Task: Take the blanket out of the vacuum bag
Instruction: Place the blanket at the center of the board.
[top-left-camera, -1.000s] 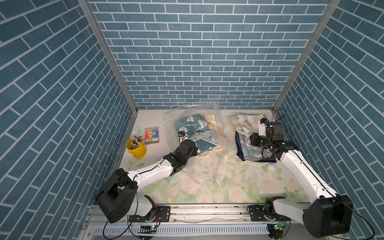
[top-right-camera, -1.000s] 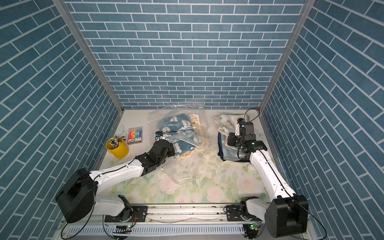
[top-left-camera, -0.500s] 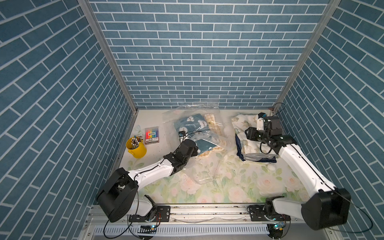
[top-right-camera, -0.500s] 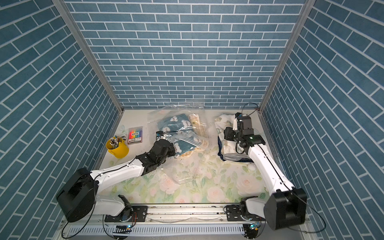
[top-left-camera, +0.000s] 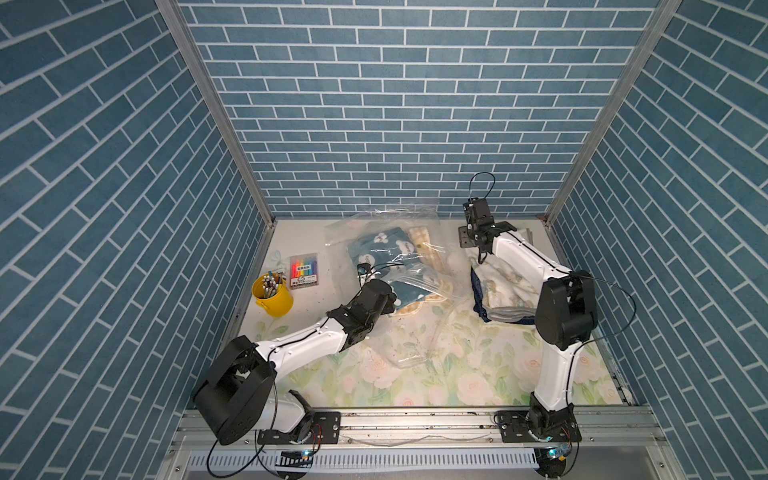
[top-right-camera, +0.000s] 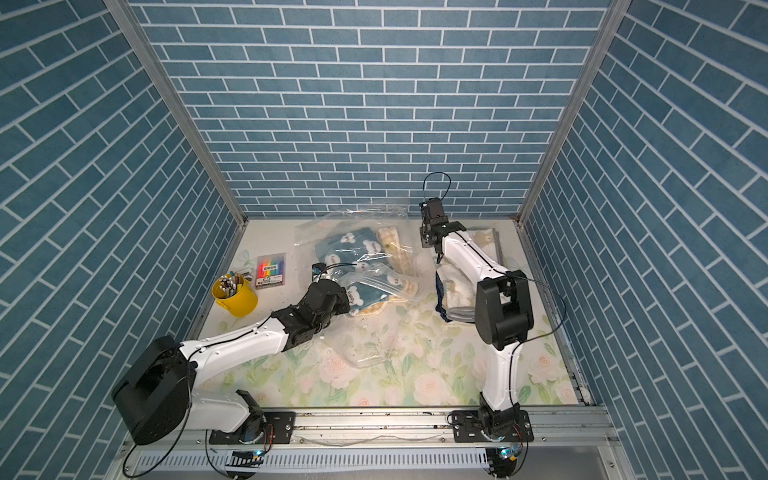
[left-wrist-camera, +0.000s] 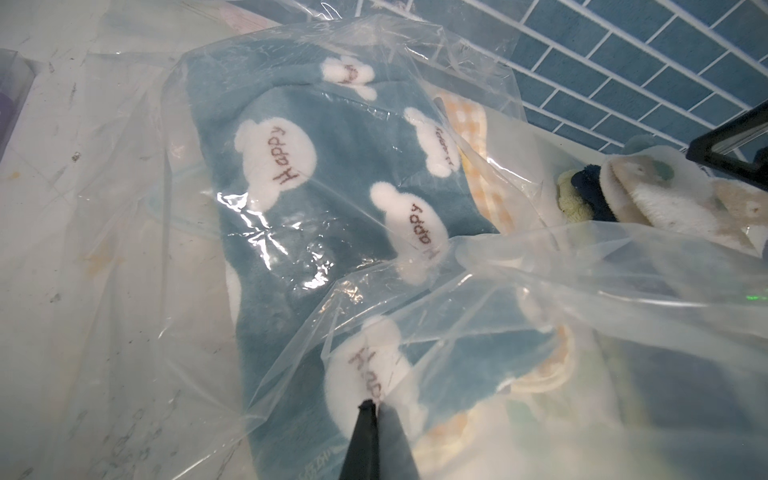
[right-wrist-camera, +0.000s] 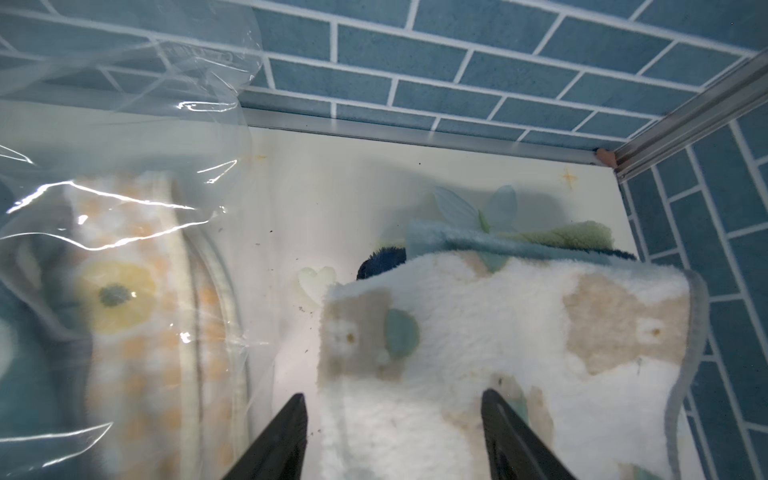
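At the worktop's (top-left-camera: 457, 365) back, the blue "Happy" blanket (top-left-camera: 380, 249) lies inside the vacuum bag (top-left-camera: 353, 232), stretching away from the left end effector (left-wrist-camera: 370, 409) clenched on its film; the right end effector (right-wrist-camera: 392, 401) gapes empty just beside, above loose blankets (top-left-camera: 505, 286).

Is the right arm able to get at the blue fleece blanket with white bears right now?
Probably not directly: the blue blanket lies under the film of the clear crinkly vacuum bag. The open right gripper hangs over the cream folded blanket beside the bag.

Bright, glare on vacuum bag (left-wrist-camera: 266, 232), near edges perhaps soft
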